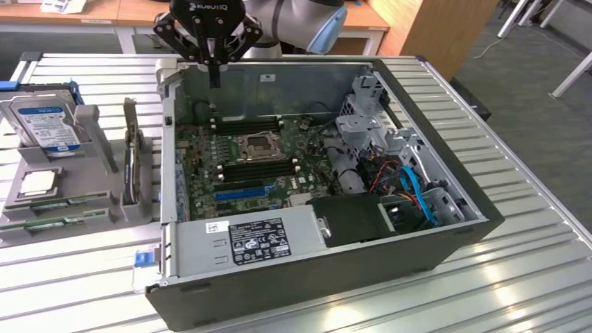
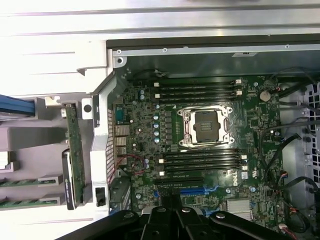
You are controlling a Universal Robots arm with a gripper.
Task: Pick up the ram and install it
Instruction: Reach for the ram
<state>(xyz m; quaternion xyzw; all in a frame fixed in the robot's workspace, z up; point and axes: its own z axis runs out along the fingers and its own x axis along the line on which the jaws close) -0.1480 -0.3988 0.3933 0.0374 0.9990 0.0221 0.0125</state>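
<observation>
Two thin green ram sticks (image 1: 57,203) (image 1: 44,223) lie side by side in a grey stand (image 1: 19,208) at the exterior view's left, outside the computer case. The wrist view has them as green strips (image 2: 22,182) (image 2: 22,202). My gripper (image 1: 215,78) hangs above the far wall of the open case (image 1: 462,229), its fingers pressed together with nothing between them. Its black linkage and fingertips (image 2: 172,204) sit over the motherboard (image 2: 145,135). Black memory slots (image 2: 197,89) (image 2: 200,160) flank the bare CPU socket (image 2: 206,126).
A dark expansion card (image 1: 130,163) stands upright in the stand next to the case wall. A hard drive (image 1: 41,125) and a processor chip (image 1: 37,182) also rest on the stand. Inside the case are the power supply (image 1: 259,239) and blue cables (image 1: 416,191).
</observation>
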